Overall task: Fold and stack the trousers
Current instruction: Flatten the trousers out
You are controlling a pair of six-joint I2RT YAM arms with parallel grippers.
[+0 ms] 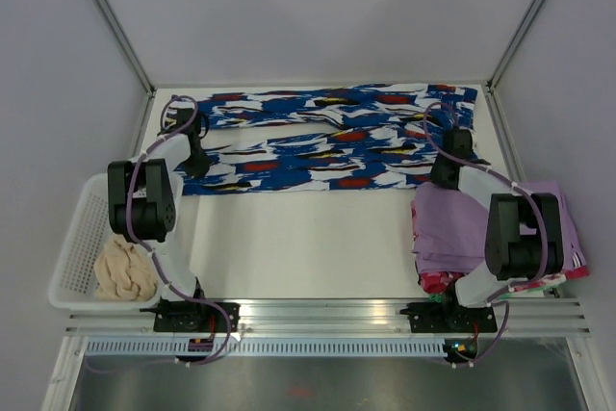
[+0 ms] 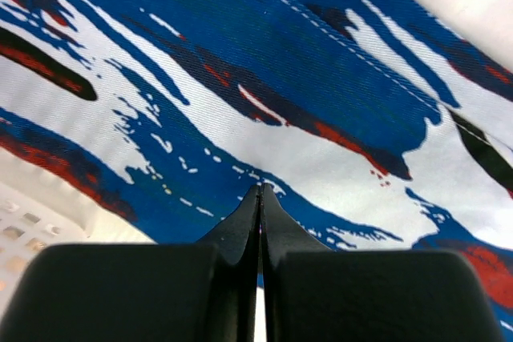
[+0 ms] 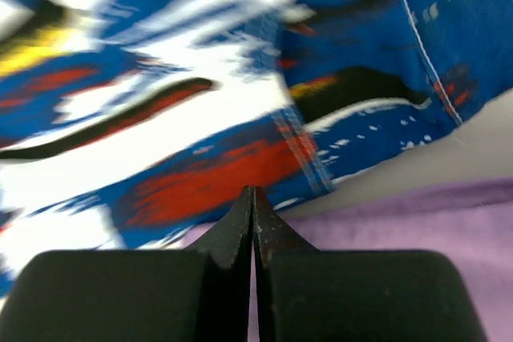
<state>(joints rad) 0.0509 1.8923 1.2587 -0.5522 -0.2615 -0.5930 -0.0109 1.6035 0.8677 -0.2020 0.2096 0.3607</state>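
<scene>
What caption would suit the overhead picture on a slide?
Left hand and right hand, both shut, at opposite ends of the trousers spread flat.

The trousers (image 1: 327,137) lie at the back of the table (image 1: 308,238), basket (image 1: 82,228) left, folded garments (image 1: 445,226) right.

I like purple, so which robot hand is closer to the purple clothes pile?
Right. The right gripper sits at the trousers' edge, right beside the lilac clothes pile; the left gripper is across the table at the trousers' other end.
</scene>
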